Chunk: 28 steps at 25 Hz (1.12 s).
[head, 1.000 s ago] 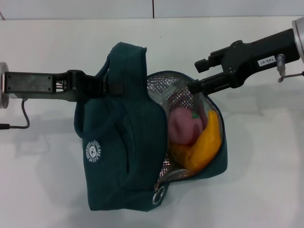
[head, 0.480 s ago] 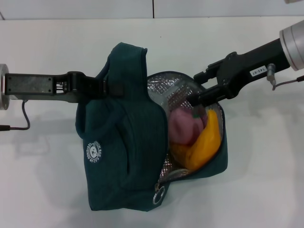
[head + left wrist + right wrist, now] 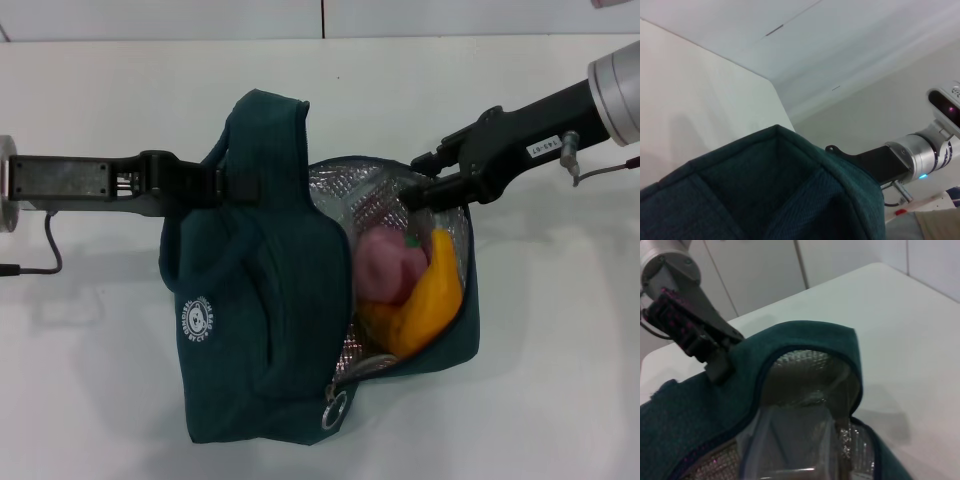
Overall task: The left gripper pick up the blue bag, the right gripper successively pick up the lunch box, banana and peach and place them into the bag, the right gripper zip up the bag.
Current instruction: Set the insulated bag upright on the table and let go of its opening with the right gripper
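The blue bag (image 3: 265, 300) rests on the white table, its mouth open on the right and its foil lining showing. My left gripper (image 3: 222, 185) is shut on the bag's top flap at the upper left. Inside lie the pink peach (image 3: 383, 265) and the yellow banana (image 3: 430, 295), side by side. In the right wrist view the clear lunch box (image 3: 790, 440) shows deeper in the bag (image 3: 805, 340). My right gripper (image 3: 412, 190) is at the far rim of the opening, just above the peach, open and holding nothing. The ring zip pull (image 3: 333, 408) hangs at the near end.
The white table (image 3: 560, 350) spreads on all sides of the bag. A wall runs along its far edge. In the left wrist view, bag fabric (image 3: 765, 190) fills the foreground, with the right arm (image 3: 900, 160) behind it.
My right gripper dipped toward the peach as the arm swung to a steeper angle. The bag, peach and banana have stayed put.
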### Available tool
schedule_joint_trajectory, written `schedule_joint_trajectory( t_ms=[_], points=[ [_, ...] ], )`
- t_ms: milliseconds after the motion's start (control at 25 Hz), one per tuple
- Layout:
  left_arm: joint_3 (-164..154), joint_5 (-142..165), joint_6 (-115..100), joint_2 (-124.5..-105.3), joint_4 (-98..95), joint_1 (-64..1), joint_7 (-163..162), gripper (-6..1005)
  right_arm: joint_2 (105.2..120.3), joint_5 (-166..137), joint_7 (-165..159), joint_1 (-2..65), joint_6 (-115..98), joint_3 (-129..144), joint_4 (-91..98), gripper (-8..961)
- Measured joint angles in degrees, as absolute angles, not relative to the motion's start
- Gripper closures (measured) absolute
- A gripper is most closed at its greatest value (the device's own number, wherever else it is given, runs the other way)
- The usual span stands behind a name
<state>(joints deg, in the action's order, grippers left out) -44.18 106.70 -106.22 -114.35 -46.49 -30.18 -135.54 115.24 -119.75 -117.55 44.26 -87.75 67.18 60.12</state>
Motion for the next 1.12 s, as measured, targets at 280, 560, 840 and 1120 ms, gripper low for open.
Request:
schedule_joint_trajectory(
  t_ms=[280,560,840,1120],
  points=[
    [-43.9,106.7,-106.3,-114.29,-46.5,-30.0,-135.5,958,115.24,-121.0,-117.4,44.1,-87.2,67.3,60.1,584],
    [-43.9,106.7,-106.4,-114.34,-46.5,-30.1,-135.6,958,115.29,-120.9,-118.3,43.4,-87.4,66.7,63.0,793],
    [-44.3,105.5,-106.5,-114.96,-46.5,-31.6,-135.8,958,115.31,-120.2,-120.4,41.2,-89.6,61.5,72.4,885],
    [-45.1,105.9,-106.5,-116.56,-43.1,-35.2,-134.8,958,115.10,-114.3,-120.8,39.9,-92.7,57.0,77.3,940]
  ],
)
